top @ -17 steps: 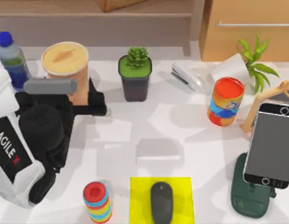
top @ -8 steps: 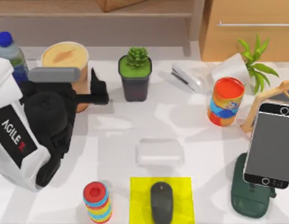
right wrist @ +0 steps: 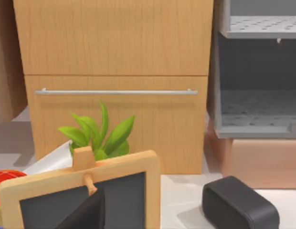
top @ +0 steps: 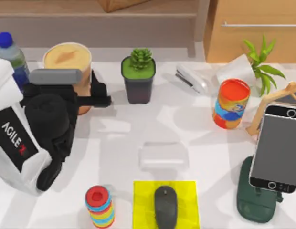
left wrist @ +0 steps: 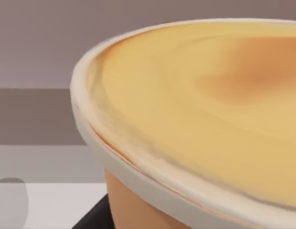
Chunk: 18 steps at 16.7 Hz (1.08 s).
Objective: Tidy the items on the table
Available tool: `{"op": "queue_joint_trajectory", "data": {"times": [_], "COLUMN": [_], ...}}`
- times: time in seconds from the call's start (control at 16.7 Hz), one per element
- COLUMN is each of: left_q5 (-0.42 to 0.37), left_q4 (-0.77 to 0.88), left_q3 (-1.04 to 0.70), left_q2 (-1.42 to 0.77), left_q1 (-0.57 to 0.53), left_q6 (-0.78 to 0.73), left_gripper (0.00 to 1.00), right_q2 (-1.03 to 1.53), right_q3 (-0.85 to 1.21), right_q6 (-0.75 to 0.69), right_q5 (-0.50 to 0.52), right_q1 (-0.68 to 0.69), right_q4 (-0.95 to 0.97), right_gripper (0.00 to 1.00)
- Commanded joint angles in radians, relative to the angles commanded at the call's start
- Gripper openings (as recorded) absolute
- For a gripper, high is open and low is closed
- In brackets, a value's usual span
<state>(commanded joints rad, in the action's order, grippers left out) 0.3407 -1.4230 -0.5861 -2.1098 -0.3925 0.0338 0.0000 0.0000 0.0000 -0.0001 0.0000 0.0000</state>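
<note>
The cup stands at the table's back left, gripped at its body between the closed-in fingers of the left gripper. The left arm reaches in from the left edge. The mouse lies on a yellow mat at front centre, and the phone leans on a stand at right.

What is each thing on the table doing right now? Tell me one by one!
cup: upright, no lid, left end effector right beside it.
mouse: lying flat on the yellow mat.
smartphone: propped up on a green stand.
water bottle: upright, blue cap on.
</note>
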Motion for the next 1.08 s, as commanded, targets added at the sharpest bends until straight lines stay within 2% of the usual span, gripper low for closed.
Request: {"op": "queue_joint_trajectory", "data": {"times": [0.36,1.08], "left_q5": [0.000,0.000], "left_q4": [0.000,0.023], "left_q3": [0.000,0.002], "left_q2": [0.000,0.025], "left_q1": [0.000,-0.001], "left_q6": [0.000,-0.002], "left_gripper": [0.02,0.00], "right_q2": [0.000,0.000], "right_q3": [0.000,0.000], "right_q6": [0.000,0.000], "right_q5": [0.000,0.000], "right_q1": [0.000,0.000], "right_q4": [0.000,0.000], "right_gripper": [1.00,1.00]}}
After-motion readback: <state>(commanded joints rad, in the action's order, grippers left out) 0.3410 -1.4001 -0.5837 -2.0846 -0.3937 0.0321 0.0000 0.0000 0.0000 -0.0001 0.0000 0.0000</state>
